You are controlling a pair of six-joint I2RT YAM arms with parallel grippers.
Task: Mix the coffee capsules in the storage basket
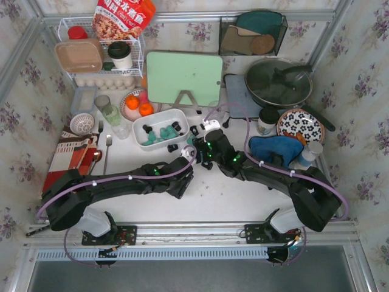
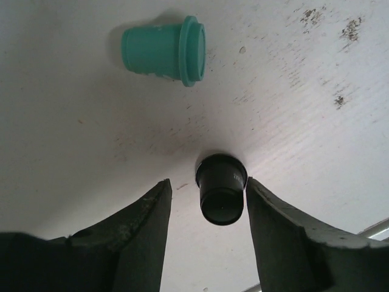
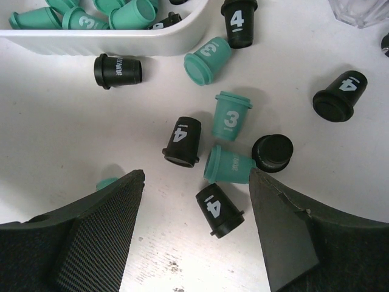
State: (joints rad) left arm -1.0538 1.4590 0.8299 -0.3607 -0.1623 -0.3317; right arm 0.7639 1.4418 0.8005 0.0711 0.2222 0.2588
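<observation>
The shallow white plastic storage basket [image 3: 121, 44] is sitting left of centre on the white table [image 2: 73, 121], beyond both arms. It is holding a handful of small tapered coffee capsules [image 3: 130, 13], teal green and black. More are lying scattered on the table just right of the basket and nearer.

The left gripper [image 2: 208, 194] is hanging low over one black capsule [image 2: 222, 182], which appears to be standing on its wide rim. Its fingers are apart and straddling the capsule: one is just beside it and the other is showing a gap, so nothing is being gripped. A teal capsule [image 2: 163, 50] is lying on its side farther off.

The right gripper [image 3: 194, 173] is hovering over the loose cluster with fingers spread wide and empty, and a black capsule marked 4 [image 3: 220, 210] is lying between them.

The step in hand is probably picking up that standing capsule. Centring the fingers first should help, so that both pads meet the tapered wall together; otherwise it may tip or squirt away. Then lifting straight and releasing among the teal ones, while keeping clear of the neighbouring wrist.
</observation>
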